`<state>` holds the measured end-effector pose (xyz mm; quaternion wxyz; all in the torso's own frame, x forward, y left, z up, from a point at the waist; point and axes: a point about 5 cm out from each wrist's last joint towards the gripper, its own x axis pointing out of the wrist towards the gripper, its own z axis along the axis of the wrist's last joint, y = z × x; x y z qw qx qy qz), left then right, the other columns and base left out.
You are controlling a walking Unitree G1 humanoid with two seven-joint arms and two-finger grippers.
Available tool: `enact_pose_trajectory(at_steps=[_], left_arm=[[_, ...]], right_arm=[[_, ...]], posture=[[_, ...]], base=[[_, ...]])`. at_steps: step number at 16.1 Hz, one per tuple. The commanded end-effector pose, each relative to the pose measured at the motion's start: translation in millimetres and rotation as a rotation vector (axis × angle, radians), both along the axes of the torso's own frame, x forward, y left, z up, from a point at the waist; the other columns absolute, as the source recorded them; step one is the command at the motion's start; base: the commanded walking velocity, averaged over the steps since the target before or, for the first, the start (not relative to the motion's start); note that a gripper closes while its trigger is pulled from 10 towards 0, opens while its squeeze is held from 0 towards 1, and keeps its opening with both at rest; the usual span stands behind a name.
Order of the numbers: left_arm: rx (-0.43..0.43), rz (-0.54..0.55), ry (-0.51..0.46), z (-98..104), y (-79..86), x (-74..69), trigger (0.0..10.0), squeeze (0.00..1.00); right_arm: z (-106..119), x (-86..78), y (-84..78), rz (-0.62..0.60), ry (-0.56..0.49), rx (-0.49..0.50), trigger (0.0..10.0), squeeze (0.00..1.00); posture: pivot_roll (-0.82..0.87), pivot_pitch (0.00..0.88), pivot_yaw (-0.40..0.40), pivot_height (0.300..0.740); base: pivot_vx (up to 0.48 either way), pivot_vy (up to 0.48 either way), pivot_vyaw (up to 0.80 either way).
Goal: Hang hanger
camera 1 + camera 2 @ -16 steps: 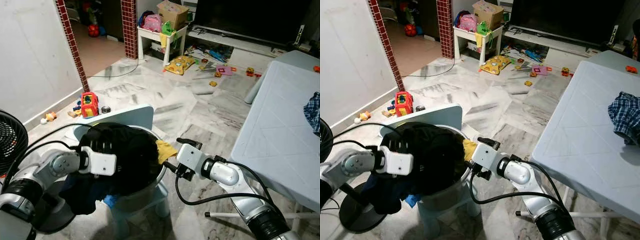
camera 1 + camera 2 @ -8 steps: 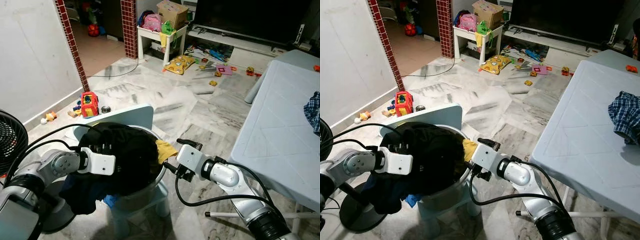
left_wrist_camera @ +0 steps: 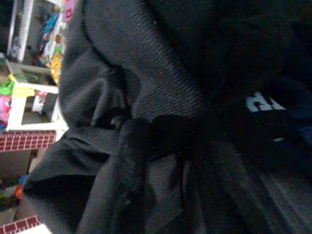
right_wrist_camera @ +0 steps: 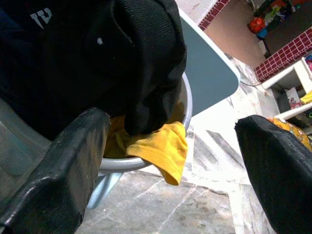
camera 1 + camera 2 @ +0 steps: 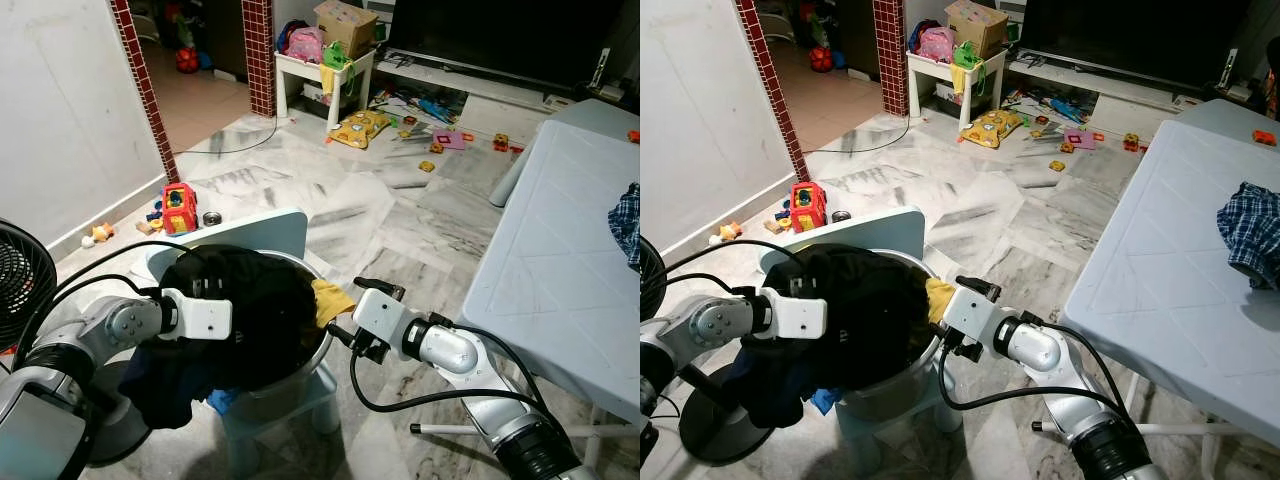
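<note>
A metal basin (image 5: 322, 352) sits on a small pale blue chair (image 5: 262, 232), heaped with dark clothes (image 5: 250, 310), and a yellow cloth (image 5: 330, 300) hangs over its rim on the robot's right side. The left end effector (image 5: 200, 293) is pushed into the top of the dark heap; its fingers are sunk in folds of black fabric, so I cannot tell whether they are clenched or spread (the left wrist view gives little beyond dark knit cloth up close). The right end effector (image 4: 170, 161) waits just beside the basin rim near the yellow cloth, fingers spread wide and grasping nothing. No hanger can be made out anywhere in these views, so the task's own thing may be buried in the laundry or somewhere else altogether; that is the first risk, since groping blind in the heap could close on cloth alone. A second risk, as I judge it, is that pulling on a tangled garment drags the whole pile, or tips the basin off the chair, because the load already bulges over the near rim. The right arm's cable (image 5: 400, 398) loops low beside the chair leg and could snag. A blue-checked garment (image 5: 1250, 232) lies on the desk (image 5: 1160, 270), well apart from both arms.
</note>
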<state>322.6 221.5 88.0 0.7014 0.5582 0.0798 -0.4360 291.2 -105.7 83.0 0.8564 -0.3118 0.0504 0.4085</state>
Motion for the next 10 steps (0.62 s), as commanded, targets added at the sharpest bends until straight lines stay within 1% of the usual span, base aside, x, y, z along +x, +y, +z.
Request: enact_pose_trajectory(at_steps=[1, 2, 4, 5, 6, 7, 9, 10], left_arm=[[-0.027, 0.024, -0.001, 6, -0.5, 5.1, 0.0, 0.0], [-0.041, 0.039, 0.003, 7, -0.4, 6.1, 0.0, 0.0], [-0.095, 0.091, 0.007, 9, 0.4, 8.7, 0.0, 0.0], [-0.175, 0.141, 0.023, 9, 0.6, 9.7, 0.0, 0.0], [-0.212, 0.16, 0.036, 9, 1.6, 9.1, 0.0, 0.0], [-0.264, 0.205, 0.057, 9, 5.7, 8.1, 0.0, 0.0], [-0.327, 0.277, 0.07, 9, 12.7, 8.3, 0.0, 0.0], [-0.384, 0.327, 0.068, 11, 15.6, 10.2, 0.0, 0.0]], right_arm=[[5, 2.4, 1.3, -0.002, -0.025, 0.001, 10.0, 0.0], [5, 2.8, 1.3, -0.003, -0.026, 0.002, 10.0, 0.0], [5, 3.3, 1.3, -0.004, -0.029, 0.002, 10.0, 0.0], [5, 3.1, 1.3, -0.005, -0.031, 0.002, 10.0, 0.0], [5, 3.0, 1.1, -0.007, -0.032, 0.002, 10.0, 0.0], [5, 3.0, 1.1, -0.007, -0.032, 0.001, 10.0, 0.0], [5, 2.9, 1.3, -0.004, -0.032, -0.001, 10.0, 0.0], [5, 3.5, 1.7, -0.004, -0.034, -0.002, 10.0, 0.0]], posture=[[-0.12, 0.032, -0.01, 0.74], [-0.12, 0.031, -0.01, 0.74], [-0.12, 0.029, -0.011, 0.74], [-0.12, 0.027, -0.008, 0.74], [-0.12, 0.026, -0.009, 0.74], [-0.12, 0.026, -0.012, 0.74], [-0.11, 0.024, -0.016, 0.74], [-0.11, 0.022, -0.016, 0.74]], base=[[0.0, 0.0, 0.0], [0.0, 0.0, 0.0], [0.0, 0.0, 0.0], [0.0, 0.0, 0.0], [0.0, 0.0, 0.0], [0.0, 0.0, 0.0], [0.0, 0.0, 0.0], [0.0, 0.0, 0.0]])
